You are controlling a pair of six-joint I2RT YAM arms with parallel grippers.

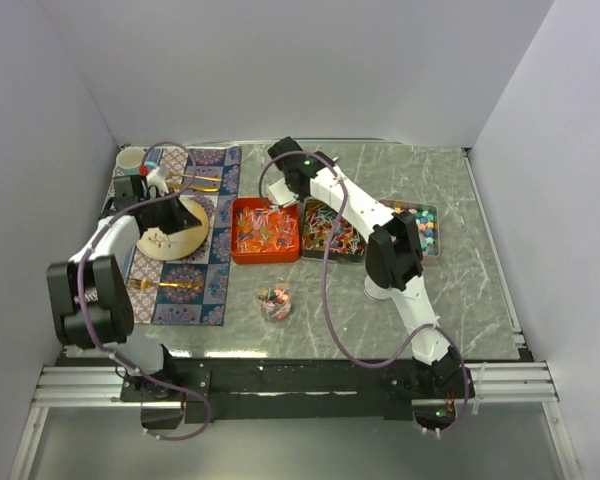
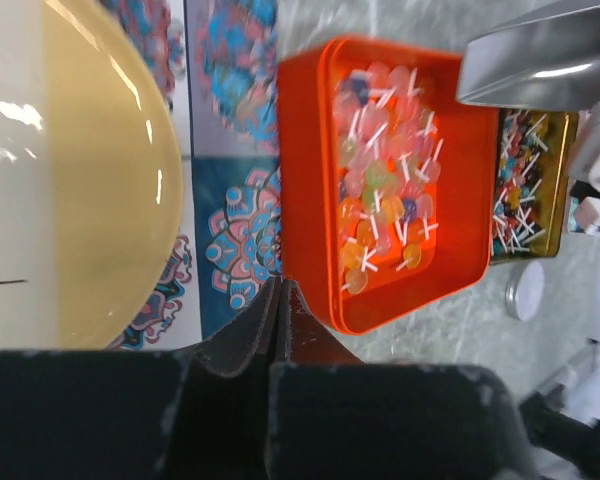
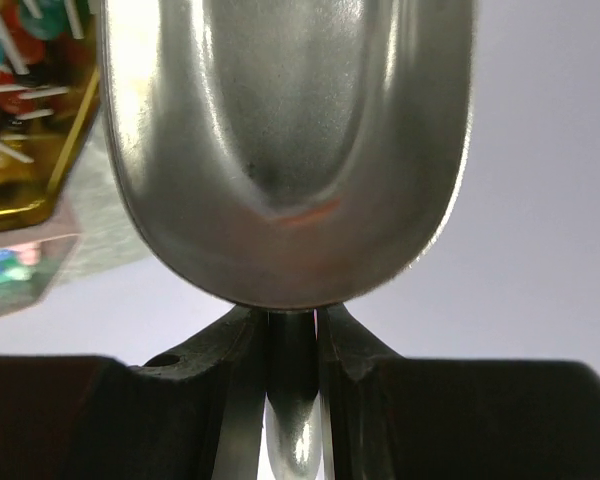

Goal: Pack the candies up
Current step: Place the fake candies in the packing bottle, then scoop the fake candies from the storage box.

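Observation:
Candies (image 2: 388, 180) on white sticks fill an orange tray (image 2: 305, 190); it sits mid-table as the orange tray (image 1: 238, 240). More candies (image 1: 330, 232) lie in a gold tray (image 2: 560, 150), and ball candies (image 1: 423, 222) fill a third tray at the right. A small clear jar (image 1: 275, 301) of candies lies in front. My left gripper (image 2: 280, 285) is shut on nothing, well above the table, left of the orange tray; from above, the left gripper (image 1: 192, 214) is over the plate's edge. My right gripper (image 3: 293, 322) is shut on the handle of a metal scoop (image 3: 290, 150), held above the trays.
A cream plate (image 1: 165, 240) rests on a patterned placemat (image 1: 215, 270) at the left, with gold cutlery (image 1: 195, 182) and a white cup (image 1: 130, 160) behind. A white round lid (image 1: 375, 288) lies by the right arm. White walls enclose the table.

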